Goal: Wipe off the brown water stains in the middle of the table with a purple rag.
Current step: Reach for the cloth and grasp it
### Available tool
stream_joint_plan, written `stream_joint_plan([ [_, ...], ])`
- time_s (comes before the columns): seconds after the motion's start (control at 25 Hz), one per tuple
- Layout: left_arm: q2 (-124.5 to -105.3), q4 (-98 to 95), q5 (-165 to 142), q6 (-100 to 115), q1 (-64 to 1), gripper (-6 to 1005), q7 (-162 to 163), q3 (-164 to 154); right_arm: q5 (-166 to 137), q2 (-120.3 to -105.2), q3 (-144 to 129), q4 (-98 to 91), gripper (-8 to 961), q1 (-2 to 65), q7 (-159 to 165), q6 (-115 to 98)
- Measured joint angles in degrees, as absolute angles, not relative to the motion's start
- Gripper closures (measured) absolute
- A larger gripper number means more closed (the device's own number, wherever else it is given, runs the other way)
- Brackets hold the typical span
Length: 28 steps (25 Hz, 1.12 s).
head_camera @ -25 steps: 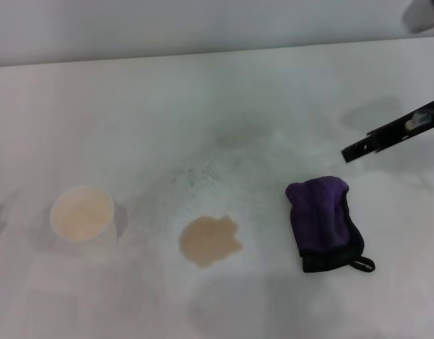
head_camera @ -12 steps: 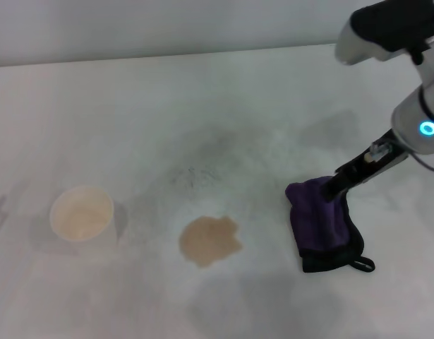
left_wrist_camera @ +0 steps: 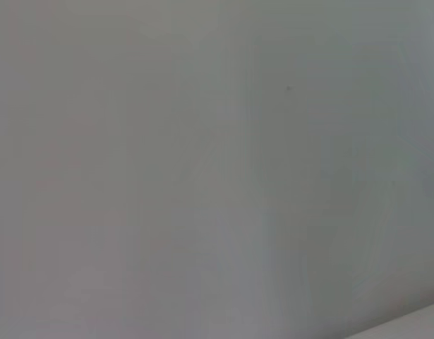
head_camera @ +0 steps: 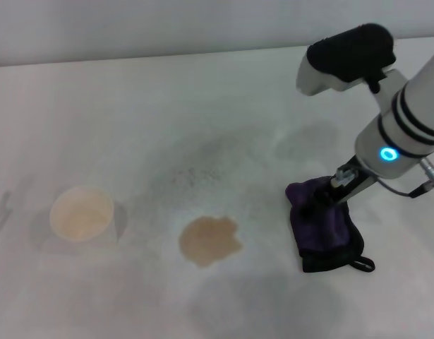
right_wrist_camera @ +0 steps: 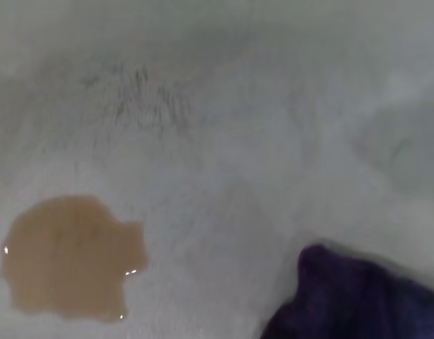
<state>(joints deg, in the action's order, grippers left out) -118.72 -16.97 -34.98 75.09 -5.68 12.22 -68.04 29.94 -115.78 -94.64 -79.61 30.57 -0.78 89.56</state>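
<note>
The purple rag is lying folded on the white counter, well to the right of the brown water stains, not touching them. The right hand is pressing down onto the far edge of the rag; I cannot tell if it is open or closed. A white paper cup is standing left of the stains

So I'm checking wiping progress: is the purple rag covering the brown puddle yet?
No: in the head view the purple rag lies apart from the uncovered brown water stains.
</note>
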Motion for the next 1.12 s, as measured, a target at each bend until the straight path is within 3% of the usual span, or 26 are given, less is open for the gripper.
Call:
stream_joint_plan([
  [1.12, -118.83, -17.04, -34.98, 74.97, -5.98, 165, 11.86, -68.03, 27.60, -115.81, -99.07, -71.24, 185, 34.18, 0.15, 86.64],
])
